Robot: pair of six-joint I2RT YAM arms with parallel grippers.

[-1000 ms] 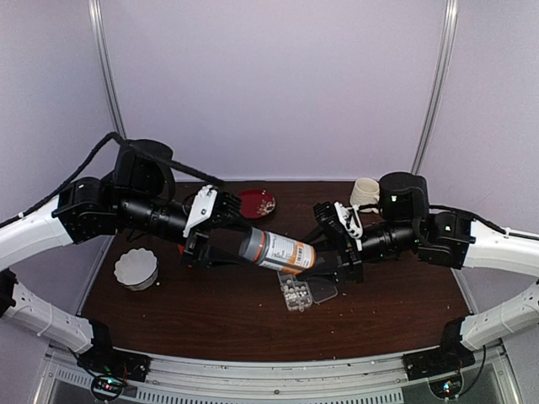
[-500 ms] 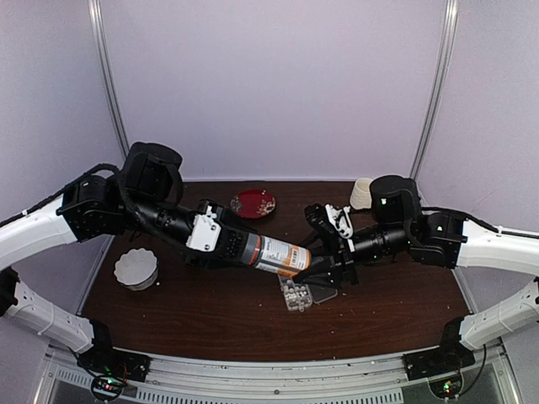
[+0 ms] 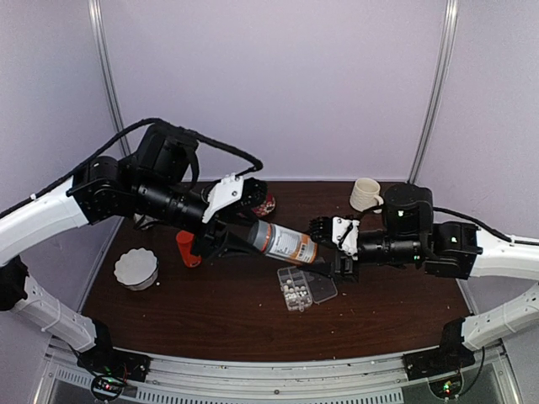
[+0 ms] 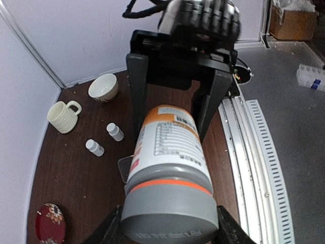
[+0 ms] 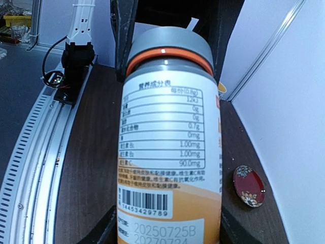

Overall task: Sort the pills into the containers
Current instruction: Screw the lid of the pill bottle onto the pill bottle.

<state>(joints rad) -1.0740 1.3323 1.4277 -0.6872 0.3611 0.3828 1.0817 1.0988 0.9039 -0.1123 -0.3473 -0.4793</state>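
Observation:
A grey-capped orange and white bottle (image 3: 285, 244) hangs tilted above the table, held at both ends. My left gripper (image 3: 246, 240) is shut on its grey cap (image 4: 170, 213). My right gripper (image 3: 325, 263) is shut on the bottle's base end, its label (image 5: 165, 152) filling the right wrist view. Just below the bottle lies the clear organizer box (image 3: 322, 290), lid open, with a pale cluster of pills (image 3: 292, 292) in its cells. Only a corner of that organizer (image 4: 123, 170) shows in the left wrist view; the bottle hides the rest.
A white fluted bowl (image 3: 136, 268) and a small red object (image 3: 187, 249) sit at the left. A red plate (image 3: 268, 204) and a cream mug (image 3: 365, 194) stand at the back. Two small white bottles (image 4: 94, 147) and a bowl (image 4: 104, 87) show in the left wrist view.
The left wrist has rolled and risen while keeping the cap. The right gripper has shifted right with the bottle's base. The small red object at the left has come into sight.

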